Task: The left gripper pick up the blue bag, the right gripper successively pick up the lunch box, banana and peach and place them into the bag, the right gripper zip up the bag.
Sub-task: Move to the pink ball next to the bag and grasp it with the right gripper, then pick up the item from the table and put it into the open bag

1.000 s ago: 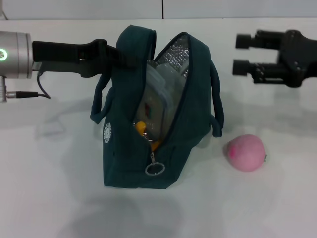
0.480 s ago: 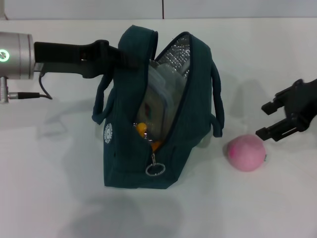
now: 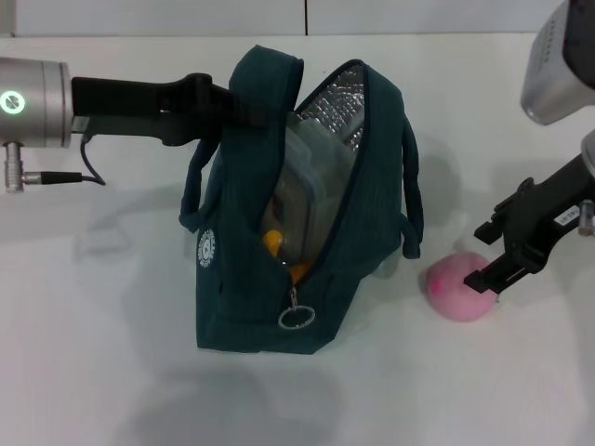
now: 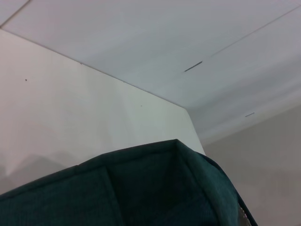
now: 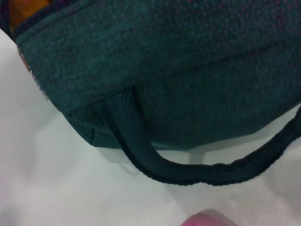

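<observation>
The blue bag (image 3: 279, 279) stands upright mid-table with its zip open and silver lining showing. My left gripper (image 3: 234, 102) is shut on the bag's upper left rim, and that rim (image 4: 141, 188) fills the bottom of the left wrist view. Inside the bag, the clear lunch box (image 3: 314, 172) stands on edge with the yellow banana (image 3: 275, 243) below it. The pink peach (image 3: 452, 288) lies on the table to the right of the bag. My right gripper (image 3: 487, 251) hangs open right at the peach's right side, its lower finger over the fruit. The right wrist view shows the bag's side (image 5: 188, 70) and a sliver of peach (image 5: 207, 220).
The bag's right handle (image 3: 409, 200) hangs loose toward the peach, also seen as a handle loop (image 5: 188, 174) close to the right wrist camera. The zip's ring pull (image 3: 295, 317) dangles at the bag's front. White table (image 3: 112, 372) spreads all around.
My right gripper came down from the back right and swung in until its open fingers sit at the peach. The left gripper and bag shifted only slightly.
</observation>
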`<state>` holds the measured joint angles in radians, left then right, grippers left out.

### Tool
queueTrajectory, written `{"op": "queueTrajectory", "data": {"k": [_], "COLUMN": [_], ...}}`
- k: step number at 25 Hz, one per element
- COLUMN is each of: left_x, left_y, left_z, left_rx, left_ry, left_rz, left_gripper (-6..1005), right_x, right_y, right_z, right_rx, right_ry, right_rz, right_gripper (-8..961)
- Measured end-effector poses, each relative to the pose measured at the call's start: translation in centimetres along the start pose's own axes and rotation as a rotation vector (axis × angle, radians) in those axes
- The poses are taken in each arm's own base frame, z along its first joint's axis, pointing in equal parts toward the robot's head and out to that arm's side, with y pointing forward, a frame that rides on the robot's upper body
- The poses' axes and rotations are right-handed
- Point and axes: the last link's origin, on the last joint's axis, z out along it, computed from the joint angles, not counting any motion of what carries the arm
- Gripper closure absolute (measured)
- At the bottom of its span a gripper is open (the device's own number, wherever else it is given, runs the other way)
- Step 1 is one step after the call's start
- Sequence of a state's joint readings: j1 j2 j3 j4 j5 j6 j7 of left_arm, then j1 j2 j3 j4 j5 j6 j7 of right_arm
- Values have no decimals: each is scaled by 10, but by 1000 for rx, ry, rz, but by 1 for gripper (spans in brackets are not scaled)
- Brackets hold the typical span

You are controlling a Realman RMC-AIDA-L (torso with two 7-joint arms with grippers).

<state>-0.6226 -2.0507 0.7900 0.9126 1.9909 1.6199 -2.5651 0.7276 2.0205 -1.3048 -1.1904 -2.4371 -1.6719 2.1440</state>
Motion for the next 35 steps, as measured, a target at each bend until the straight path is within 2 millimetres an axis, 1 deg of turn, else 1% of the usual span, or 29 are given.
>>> {"op": "queueTrajectory", "data": {"k": [10, 17, 22, 23, 26, 28, 30, 32, 34, 35], "left_x": [-1, -1, -1, -1, -1, -1, -1, -1, -2, -2], "left_y": [0, 0, 0, 0, 0, -1, 0, 0, 0, 1], "left_z": [0, 0, 0, 0, -1, -1, -1, -1, -1, 0], "left_rx": [-2, -2, -2, -2, -1, 0, -1, -4, -9, -11], "left_ry": [-2, -4, -4, -4, -3, -3, -3, -2, 0, 0], "left_rz": [-1, 0, 1, 1, 1, 1, 1, 0, 0, 0], "left_gripper": [953, 953, 953, 953, 953, 953, 953, 953, 953, 953], "right_x": [-2, -3, -5, -5, -4, 1, 10, 20, 32, 34], "right_y": [3, 4, 4, 4, -1, -6, -13, -20, -25, -25], "right_z": [23, 24, 22, 21, 10, -2, -18, -36, -60, -68], "right_rx": [5, 4, 3, 1, 6, 16, 33, 59, 78, 76], "right_ry": [48, 50, 35, 25, -19, -61, -122, -189, -313, -362], "right_rz": [-13, 0, 5, 12, 55, 98, 158, 215, 262, 265], "right_gripper": [307, 323, 560, 580, 639, 678, 718, 736, 753, 762]}}
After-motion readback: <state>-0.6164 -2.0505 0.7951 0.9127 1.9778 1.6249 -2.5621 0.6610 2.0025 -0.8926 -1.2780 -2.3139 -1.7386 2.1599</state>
